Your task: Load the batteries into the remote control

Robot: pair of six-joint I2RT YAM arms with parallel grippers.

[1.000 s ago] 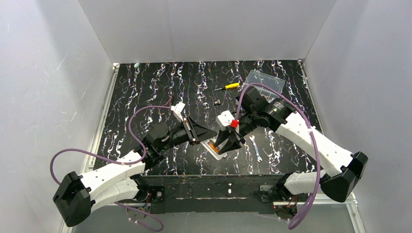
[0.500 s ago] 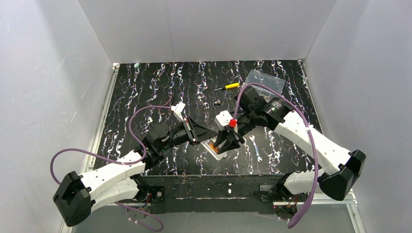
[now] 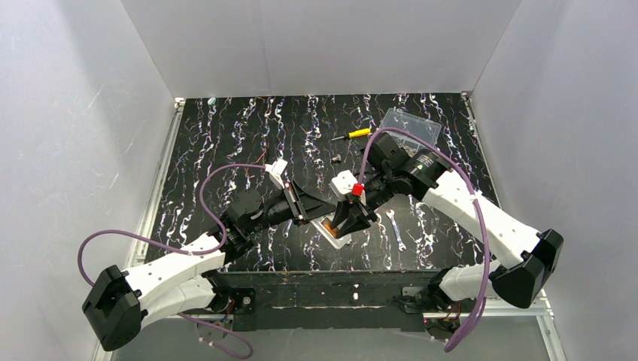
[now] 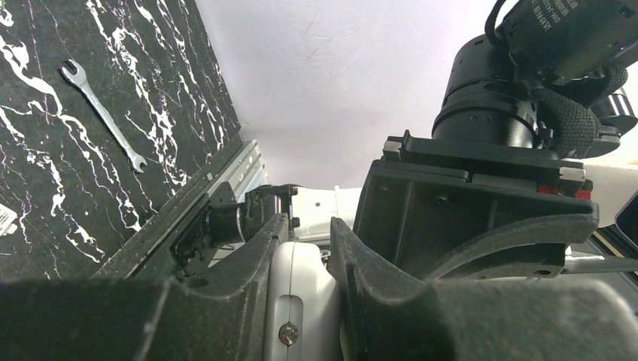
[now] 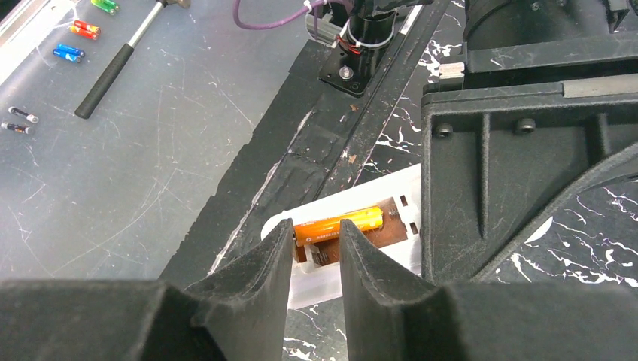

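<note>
1 battery [image 5: 317, 229] seated in remote control [image 5: 376, 197]; 2nd slot [image 5: 320, 257] bare, left to fill. Left gripper [image 4: 305, 241] clenched on remote control; right gripper [image 5: 316, 237] parted over battery, grasping nothing.

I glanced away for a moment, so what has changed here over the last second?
The right arm shifted slightly left and away from the near edge, the right tool staying over the battery in the remote control. Nothing was taken or let go. The left tool still clamps the remote control; wrench, screwdriver and clear box stayed put.
</note>
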